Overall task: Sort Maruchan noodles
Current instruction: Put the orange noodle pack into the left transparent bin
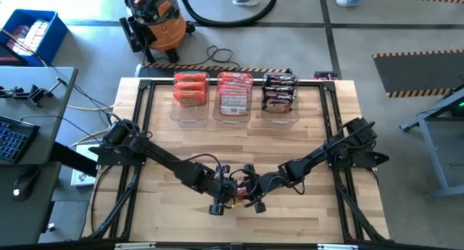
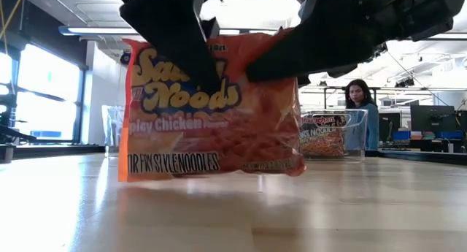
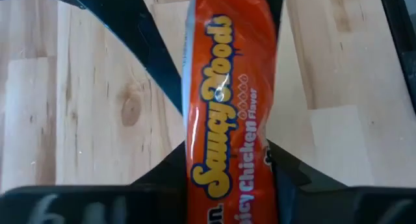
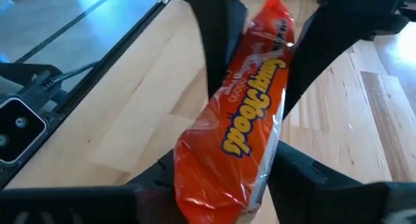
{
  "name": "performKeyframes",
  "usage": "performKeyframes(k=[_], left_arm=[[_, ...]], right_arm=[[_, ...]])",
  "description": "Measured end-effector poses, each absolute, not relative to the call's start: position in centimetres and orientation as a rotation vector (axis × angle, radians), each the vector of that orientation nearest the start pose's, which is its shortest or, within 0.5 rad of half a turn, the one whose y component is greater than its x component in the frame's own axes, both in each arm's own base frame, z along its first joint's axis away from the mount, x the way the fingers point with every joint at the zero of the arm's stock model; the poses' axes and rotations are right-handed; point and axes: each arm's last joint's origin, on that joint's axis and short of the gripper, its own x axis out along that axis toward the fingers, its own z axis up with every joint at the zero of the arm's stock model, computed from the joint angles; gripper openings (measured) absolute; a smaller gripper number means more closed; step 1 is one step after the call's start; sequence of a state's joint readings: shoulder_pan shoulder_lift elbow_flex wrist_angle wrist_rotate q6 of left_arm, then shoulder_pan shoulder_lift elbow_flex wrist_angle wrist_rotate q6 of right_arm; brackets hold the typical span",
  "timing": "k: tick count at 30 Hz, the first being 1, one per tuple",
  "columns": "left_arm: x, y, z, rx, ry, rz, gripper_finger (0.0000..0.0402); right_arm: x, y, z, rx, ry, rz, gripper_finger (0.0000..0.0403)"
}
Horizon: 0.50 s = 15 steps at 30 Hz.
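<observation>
One orange Maruchan noodle packet [image 2: 211, 113] stands on edge over the table's near middle, its printed face toward the near edge. My left gripper [image 1: 223, 198] comes at it from the left and my right gripper [image 1: 252, 198] from the right. Both are shut on the packet [image 1: 238, 190]. Its lower edge [image 2: 211, 173] is at or just above the wood; I cannot tell whether it touches. More noodle packets lie in three clear bins at the far edge: orange ones [image 1: 190, 90], red-and-white ones [image 1: 234, 94] and dark ones [image 1: 279, 92]. My left gripper pinches the packet's upper left part between its two fingers, one on the front face [image 2: 198, 66] and one behind. The fingers slant down from above and from the left. In the left wrist view the packet [image 3: 198, 178] fills the gap between them and stands upright. CONTACT continues for the other arm: My right gripper pinches the packet's upper right part [image 2: 273, 62] between its two fingers, coming nearly level from the table's right. In the right wrist view the packet's end [image 4: 195, 185] sits between the fingers and the rest runs away from them.
The bins stand in a row along the far edge. Bare wood [image 1: 239, 145] lies between them and the grippers. Black frame rails [image 1: 141, 127] run along the table's sides. A person [image 2: 359, 109] sits in the room beyond the table.
</observation>
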State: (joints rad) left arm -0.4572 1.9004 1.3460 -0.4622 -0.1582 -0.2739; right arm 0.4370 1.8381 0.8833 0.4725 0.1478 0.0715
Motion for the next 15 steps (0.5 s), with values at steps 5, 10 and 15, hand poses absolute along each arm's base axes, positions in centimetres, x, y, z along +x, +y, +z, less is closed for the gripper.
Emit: performKeyframes(k=[5,10,15], left_arm=[[35.0,-16.8,20.4,0.097,1.018,-0.158,0.0085],[33.4,-15.8,22.9,0.186,1.019,-0.147,0.0086],[31.1,-13.4,25.8,0.249,1.071,-0.078,0.0086]], right_arm=[[33.1,15.3,15.5,-0.070,0.454,0.267,0.0169],[31.5,15.3,18.1,-0.120,0.476,0.229,0.0173],[28.9,15.1,20.4,-0.206,0.553,0.150,0.0169]])
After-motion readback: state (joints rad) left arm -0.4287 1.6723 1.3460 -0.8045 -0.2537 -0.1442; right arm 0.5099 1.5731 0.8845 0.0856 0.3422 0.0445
